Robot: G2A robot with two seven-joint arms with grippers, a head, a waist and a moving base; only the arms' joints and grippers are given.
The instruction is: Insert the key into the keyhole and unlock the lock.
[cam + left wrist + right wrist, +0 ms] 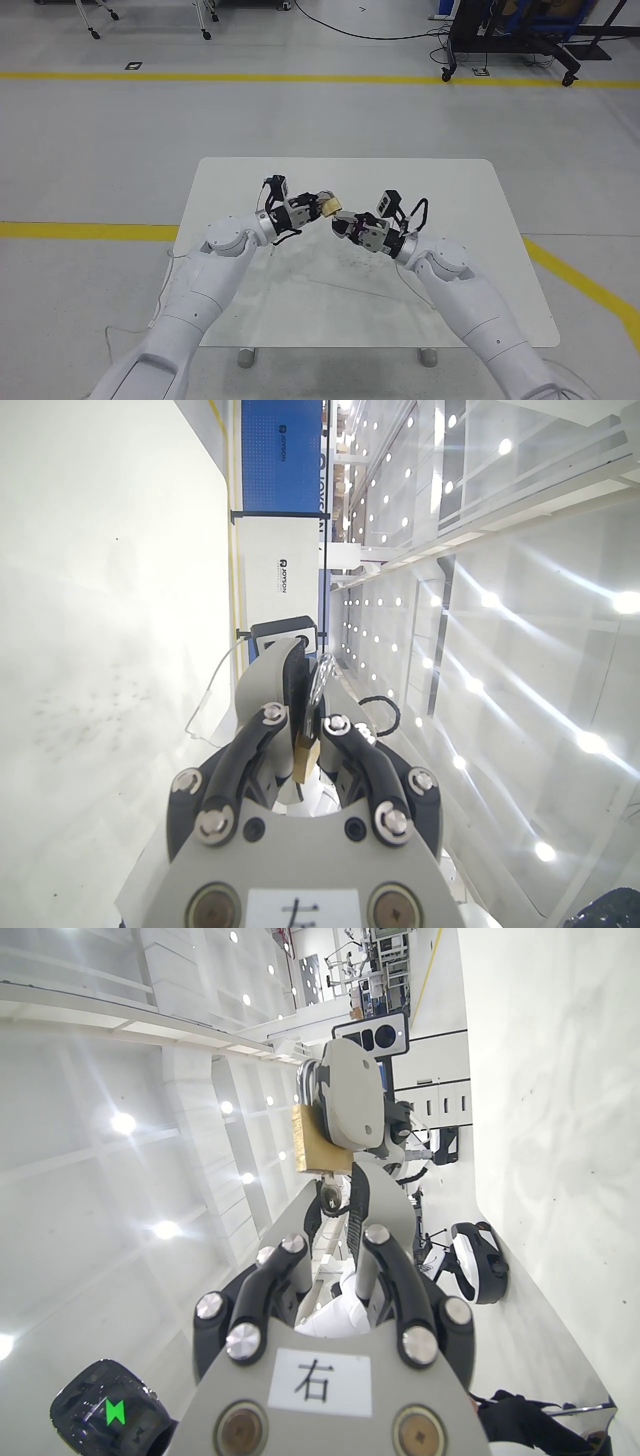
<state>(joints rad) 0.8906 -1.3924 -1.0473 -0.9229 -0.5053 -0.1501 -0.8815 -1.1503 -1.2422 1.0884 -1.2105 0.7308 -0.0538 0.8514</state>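
Here, left end effector (307, 700) clamped on brass padlock (312, 1143), steel shackle (304, 1080); right end effector (335, 1200) closing on key (330, 1198).

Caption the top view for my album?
Left gripper holds a brass padlock over the white table, facing the right gripper.

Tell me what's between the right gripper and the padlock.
The key, in the padlock, its head between the right gripper's parted fingers; seen in right wrist view.
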